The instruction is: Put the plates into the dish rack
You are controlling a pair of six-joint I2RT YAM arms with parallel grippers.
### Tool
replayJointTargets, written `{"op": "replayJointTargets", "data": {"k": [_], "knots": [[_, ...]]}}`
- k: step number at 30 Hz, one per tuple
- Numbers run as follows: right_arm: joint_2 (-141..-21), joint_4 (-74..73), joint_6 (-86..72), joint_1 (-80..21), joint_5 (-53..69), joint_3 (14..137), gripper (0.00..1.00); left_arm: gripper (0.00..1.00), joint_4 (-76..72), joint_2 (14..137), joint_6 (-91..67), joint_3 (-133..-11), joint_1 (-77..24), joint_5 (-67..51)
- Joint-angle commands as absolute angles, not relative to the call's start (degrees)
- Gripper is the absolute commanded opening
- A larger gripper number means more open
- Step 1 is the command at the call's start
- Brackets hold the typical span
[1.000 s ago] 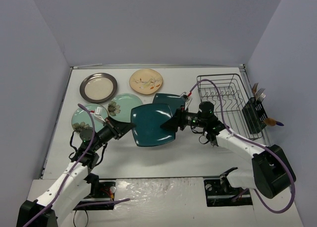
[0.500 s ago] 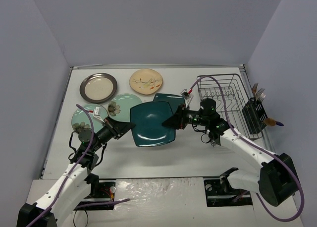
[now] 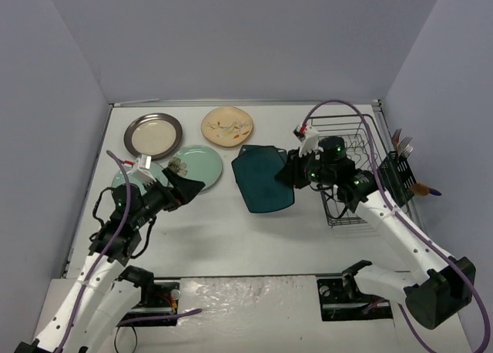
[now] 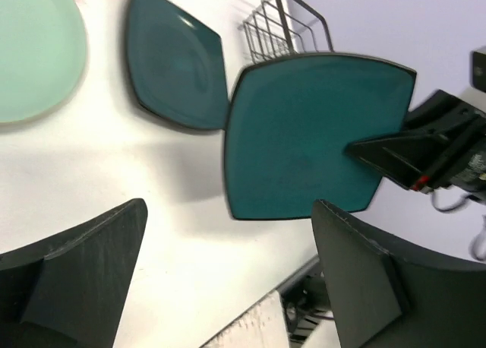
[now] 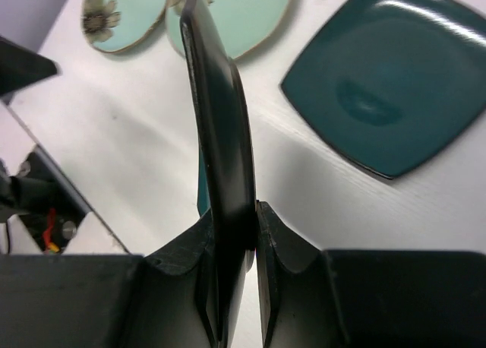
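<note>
Presently, right claw (image 3: pixel 292 173) clamps a tilted dark teal plate (image 3: pixel 262 180) aloft beside the dish rack (image 3: pixel 362 131) at the surface's (image 3: pixel 231 237) right edge, left claw (image 3: pixel 189 182) agape; recommend bringing it upright, square to the tines (image 3: pixel 347 146).

Bare tabletop (image 3: pixel 254 241) lies open along the near strip between the arms. The dark teal plate (image 3: pixel 263 179), pinched edge-on in the right gripper (image 3: pixel 290 176), fills the middle; a second teal plate (image 4: pixel 175 59) lies flat beside it. The right arm overhangs the dish rack (image 3: pixel 362 141).
</note>
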State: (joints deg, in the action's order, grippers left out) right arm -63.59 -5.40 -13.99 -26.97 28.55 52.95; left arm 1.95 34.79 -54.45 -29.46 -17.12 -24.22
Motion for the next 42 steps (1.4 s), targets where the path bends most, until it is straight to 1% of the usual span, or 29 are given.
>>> {"op": "replayJointTargets", "data": {"k": [1, 2, 4, 8, 9, 11, 15, 21, 23, 29, 42], "knots": [[-62.46, -13.57, -6.02, -26.47, 16.27, 67.34, 0.00, 0.95, 26.60, 35.24, -37.84, -44.98, -16.79, -12.56], [-62.97, -16.27, -4.27, -26.44, 13.18, 69.83, 0.00, 0.97, 30.64, 35.73, -34.96, -47.89, -16.79, -10.05], [-64.52, -21.75, -0.44, -26.31, 6.96, 75.94, 0.00, 0.97, 37.23, 36.83, -29.82, -52.78, -16.79, -4.02], [-68.36, -30.58, 5.51, -24.75, -2.10, 89.83, 0.00, 0.97, 43.16, 38.04, -22.44, -57.22, -16.79, 5.98], [-69.42, -32.11, 6.59, -24.19, -3.69, 90.22, 0.00, 0.97, 43.50, 37.96, -21.25, -57.49, -16.79, 7.70], [-72.70, -35.14, 8.87, -22.26, -8.18, 96.07, 0.00, 0.97, 43.24, 37.84, -19.13, -57.66, -16.79, 10.39], [-77.48, -39.09, 12.89, -17.46, -15.26, 101.75, 0.00, 0.97, 38.58, 36.74, -18.36, -55.27, -16.79, 8.80], [-82.78, -38.81, 17.44, -11.17, -20.30, 104.63, 0.00, 0.97, 35.60, 35.84, -18.15, -51.35, -16.70, 6.83], [-84.69, -37.66, 18.06, -7.57, -18.53, 105.08, 0.00, 0.97, 35.60, 35.70, -17.72, -50.16, -16.70, 6.93], [-91.21, -33.21, 19.23, -1.02, -16.08, 105.14, 0.00, 0.97, 37.04, 35.16, -17.42, -49.36, -16.26, 7.42], [-94.04, -30.74, 19.84, 3.01, -18.04, 102.78, 0.00, 0.97, 37.97, 34.71, -17.15, -48.94, -16.53, 7.55]]}}
